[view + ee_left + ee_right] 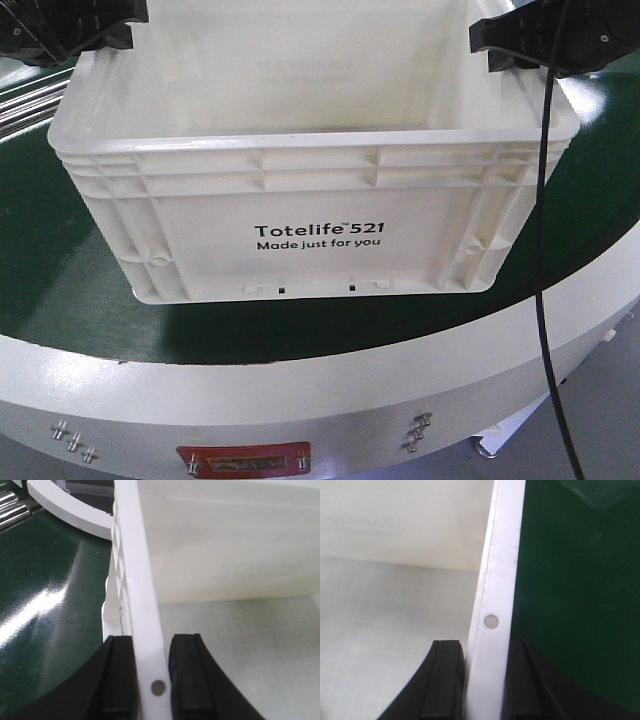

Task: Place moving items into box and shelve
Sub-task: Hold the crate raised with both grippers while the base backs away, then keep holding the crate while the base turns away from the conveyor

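Note:
The box (320,190), a cream-white crate printed "Totelife 521", stands on the green surface, and what shows of its inside is bare. My left gripper (100,42) sits on its left side wall and my right gripper (497,42) on its right side wall. In the left wrist view the black fingers (122,680) of the left gripper (152,639) clamp the white rim (135,555) from both sides. The right gripper (487,645) pinches the opposite rim (502,555) the same way. The moving items are out of view.
The green belt (60,250) ends at a white curved border (300,390) in front, which carries a red label (245,462). A black cable (545,250) hangs down past the box's right corner. Metal rollers (20,100) lie at far left.

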{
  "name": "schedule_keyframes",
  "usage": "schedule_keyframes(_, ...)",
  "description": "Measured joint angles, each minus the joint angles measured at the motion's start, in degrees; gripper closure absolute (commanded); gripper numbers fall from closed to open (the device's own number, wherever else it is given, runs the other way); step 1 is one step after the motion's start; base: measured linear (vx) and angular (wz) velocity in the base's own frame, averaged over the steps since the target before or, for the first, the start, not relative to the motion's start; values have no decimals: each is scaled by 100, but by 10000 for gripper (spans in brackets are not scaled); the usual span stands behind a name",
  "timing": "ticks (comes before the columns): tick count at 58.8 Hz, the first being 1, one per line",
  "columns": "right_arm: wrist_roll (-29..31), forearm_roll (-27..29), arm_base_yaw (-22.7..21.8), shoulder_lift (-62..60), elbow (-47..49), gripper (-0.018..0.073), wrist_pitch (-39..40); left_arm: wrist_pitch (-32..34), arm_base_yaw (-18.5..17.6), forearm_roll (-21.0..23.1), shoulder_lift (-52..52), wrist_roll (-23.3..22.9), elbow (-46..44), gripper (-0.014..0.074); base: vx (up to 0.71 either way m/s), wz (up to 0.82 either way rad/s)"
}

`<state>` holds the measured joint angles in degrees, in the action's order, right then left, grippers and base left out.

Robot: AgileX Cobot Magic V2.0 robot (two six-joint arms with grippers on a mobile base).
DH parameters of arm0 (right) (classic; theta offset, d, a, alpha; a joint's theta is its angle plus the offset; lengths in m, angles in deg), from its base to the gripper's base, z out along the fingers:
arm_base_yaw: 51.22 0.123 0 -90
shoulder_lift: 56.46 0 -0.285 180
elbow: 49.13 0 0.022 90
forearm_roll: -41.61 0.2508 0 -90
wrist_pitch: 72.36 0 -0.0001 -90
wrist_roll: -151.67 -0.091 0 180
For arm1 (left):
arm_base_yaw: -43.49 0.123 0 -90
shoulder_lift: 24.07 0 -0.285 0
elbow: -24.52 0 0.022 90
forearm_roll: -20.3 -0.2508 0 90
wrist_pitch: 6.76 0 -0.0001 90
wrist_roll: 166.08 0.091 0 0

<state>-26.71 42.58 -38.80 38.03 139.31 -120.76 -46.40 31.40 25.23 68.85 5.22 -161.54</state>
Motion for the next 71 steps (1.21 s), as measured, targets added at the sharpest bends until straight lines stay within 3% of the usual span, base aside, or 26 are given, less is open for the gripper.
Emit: schedule_keyframes(71, 0, 60, -7, 0, 0, 572, 19, 6, 4, 0, 0, 0, 0, 612, 0, 0)
